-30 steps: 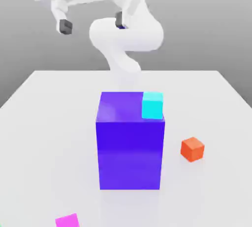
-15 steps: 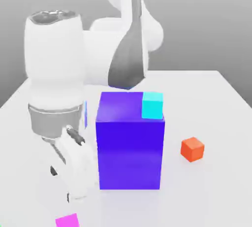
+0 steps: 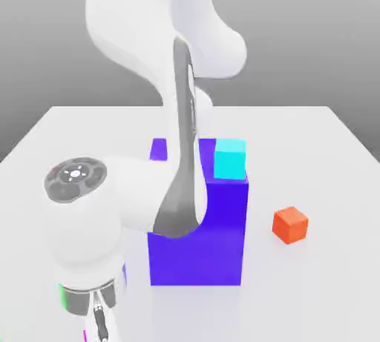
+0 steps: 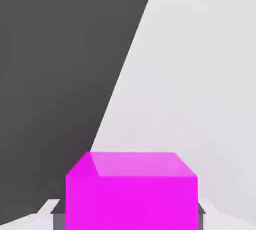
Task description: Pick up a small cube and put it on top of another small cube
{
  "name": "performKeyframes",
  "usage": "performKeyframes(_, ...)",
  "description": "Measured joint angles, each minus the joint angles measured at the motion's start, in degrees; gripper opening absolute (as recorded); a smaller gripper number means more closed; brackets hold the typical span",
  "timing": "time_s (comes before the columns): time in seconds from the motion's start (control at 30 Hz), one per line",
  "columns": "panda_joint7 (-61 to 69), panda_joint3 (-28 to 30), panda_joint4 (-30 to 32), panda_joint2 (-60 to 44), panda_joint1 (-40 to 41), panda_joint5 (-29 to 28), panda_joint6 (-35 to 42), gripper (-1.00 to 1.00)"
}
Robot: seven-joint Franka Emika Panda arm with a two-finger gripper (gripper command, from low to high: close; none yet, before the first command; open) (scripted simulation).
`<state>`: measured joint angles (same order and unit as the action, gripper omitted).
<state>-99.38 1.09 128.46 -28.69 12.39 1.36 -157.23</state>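
Going across the exterior view from its left: we note a tiny green bit (image 3: 2,340) at the very edge, low down, too little to name. Next, the hand (image 3: 101,323), low in the picture and pointing down, with a thin strip of the small magenta cube (image 3: 85,335) beside it. In the hand view we get the grip clearly: hand closed on the magenta cube, one of the fingers (image 4: 59,220) at each of two opposite sides, cube between them. Can't tell from here whether the cube touches the bench (image 3: 297,144). Behind the cube, the hand view has a dark area and a pale area meeting along a straight slanted edge.

Above the hand, we mark the white arm (image 3: 141,192), with grey trim and a round dark cap, reaching across in front of part of the big blue-purple block (image 3: 223,237). Block stands upright on the bench, around the middle. On its top, at the exterior view's right near corner, sits the small cyan cube (image 3: 230,159), upright. Last, farthest to the exterior view's right, we have the small orange-red cube (image 3: 290,225), on the bench, apart from the block and turned at an angle to it.
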Motion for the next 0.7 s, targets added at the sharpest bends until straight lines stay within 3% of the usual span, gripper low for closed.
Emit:
performKeyframes(0.13, 1.2, 0.3, 0.7, 6.5, 0.5, -0.2, 5.7, -1.0)
performKeyframes(0.43, 24.4, 1.9, -11.8, 4.9, 12.6, 0.8, 16.7, -1.0)
performKeyframes(0.57, 27.8, 1.8, -13.8, -1.4, 14.4, 1.4, 12.5, -1.0)
performKeyframes(0.6, 27.9, 1.8, -14.0, -2.5, 14.5, 1.4, 11.6, 1.0)
performKeyframes(0.7, 27.9, 1.8, -14.0, -2.5, 14.5, 1.4, 11.6, 1.0)
